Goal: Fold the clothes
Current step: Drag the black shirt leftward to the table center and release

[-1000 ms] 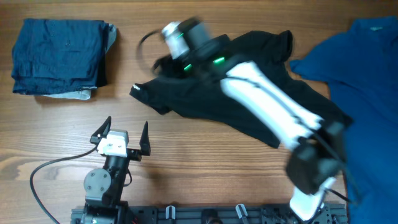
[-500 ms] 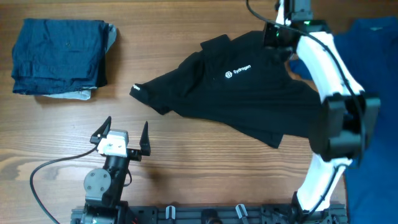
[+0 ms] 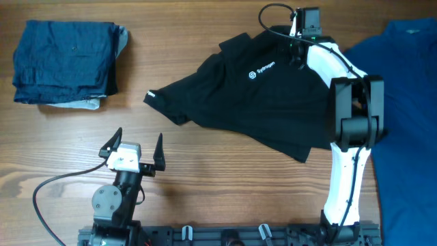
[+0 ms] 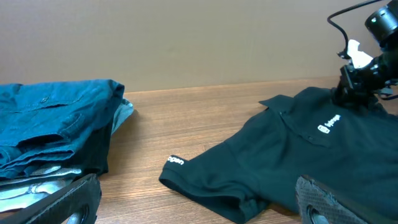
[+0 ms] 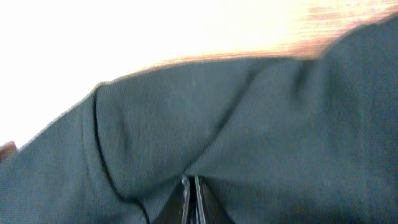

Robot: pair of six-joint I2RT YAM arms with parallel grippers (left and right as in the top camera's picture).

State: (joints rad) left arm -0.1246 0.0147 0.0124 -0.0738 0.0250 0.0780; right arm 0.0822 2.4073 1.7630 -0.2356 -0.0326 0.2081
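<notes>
A: Black shirt (image 3: 273, 102), logo (image 3: 262, 70) up, spread on the bench (image 3: 205, 171). What's new?

B: My right tool (image 5: 191, 190) has crossed to the edge just beyond the logo and pinched shut on the cloth there. My left tool (image 3: 133, 145) waits wide open, well to the near side of the logo. I'd say the first fold can start.

Right hand (image 3: 298, 53) clamped on far edge of black shirt (image 3: 273, 102); left hand (image 3: 138, 135) spread wide, well apart.

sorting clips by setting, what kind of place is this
Probably a robot lab bench set up for laundry folding: arms mounted at a wood table, a black shirt, a folded blue stack.
</notes>
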